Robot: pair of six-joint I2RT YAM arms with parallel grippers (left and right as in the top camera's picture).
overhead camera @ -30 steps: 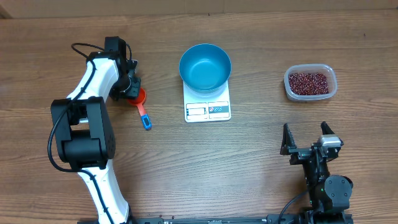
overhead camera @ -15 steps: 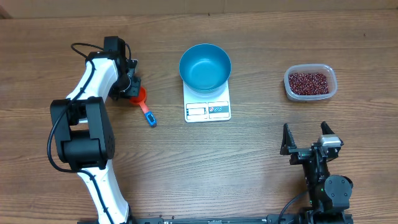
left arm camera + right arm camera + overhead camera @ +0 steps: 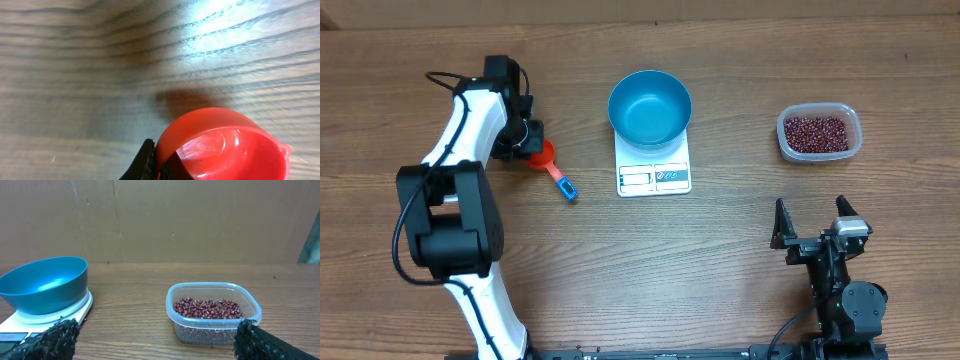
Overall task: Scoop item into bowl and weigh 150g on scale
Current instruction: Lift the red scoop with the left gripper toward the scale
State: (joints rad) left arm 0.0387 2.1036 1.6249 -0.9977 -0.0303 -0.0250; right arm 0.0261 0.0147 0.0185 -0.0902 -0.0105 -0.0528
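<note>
No readable text, numbers or brands in any view.
The scale (image 3: 653, 176) has a display window (image 3: 635, 179) and a printed panel (image 3: 671, 176) side by side along its front edge. From overhead both are too small to read, and no digits can be made out. The right wrist view shows only a corner of the scale, with faint bluish marks that are blurred. The scoop (image 3: 552, 166) has a pale spot near the end of its blue handle, also unreadable.
</note>
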